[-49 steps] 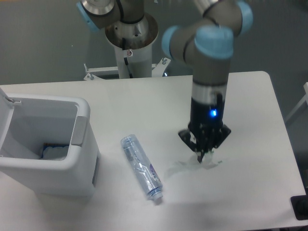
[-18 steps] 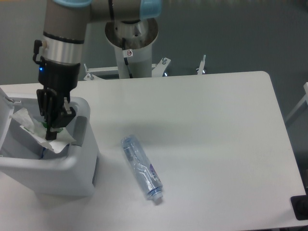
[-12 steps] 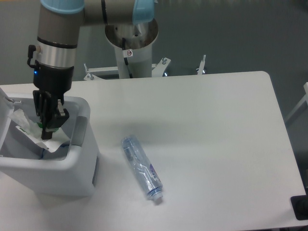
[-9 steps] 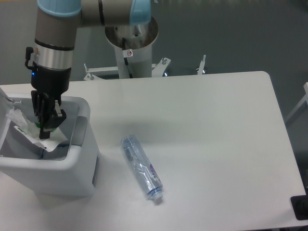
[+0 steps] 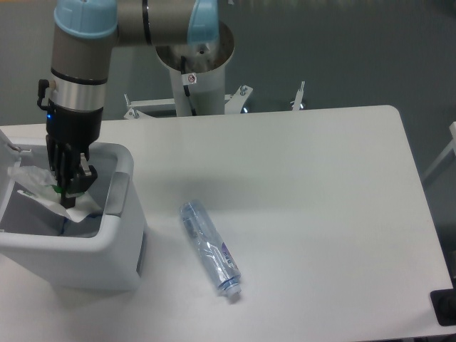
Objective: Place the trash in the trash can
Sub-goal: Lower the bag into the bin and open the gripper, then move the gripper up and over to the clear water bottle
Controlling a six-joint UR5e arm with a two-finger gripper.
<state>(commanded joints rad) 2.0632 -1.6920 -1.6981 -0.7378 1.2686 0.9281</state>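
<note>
My gripper (image 5: 65, 194) hangs over the open mouth of the white trash can (image 5: 117, 239) at the left and is shut on the crinkled clear-white wrapper (image 5: 35, 189), whose green strip shows at the fingertips. The wrapper spreads left and below the fingers, inside the bin's rim. A crushed clear plastic bottle (image 5: 209, 246) with a bluish label lies on the white table (image 5: 320, 185), to the right of the bin, cap end toward the front edge.
The bin's hinged lid (image 5: 7, 146) stands open at its far left. The arm's grey base column (image 5: 194, 68) rises behind the table's back edge. A dark block (image 5: 445, 308) sits at the table's front right corner.
The gripper carried the wrapper from the table's right side over to the bin, then shifted slightly left over its opening. The bottle has not moved.
</note>
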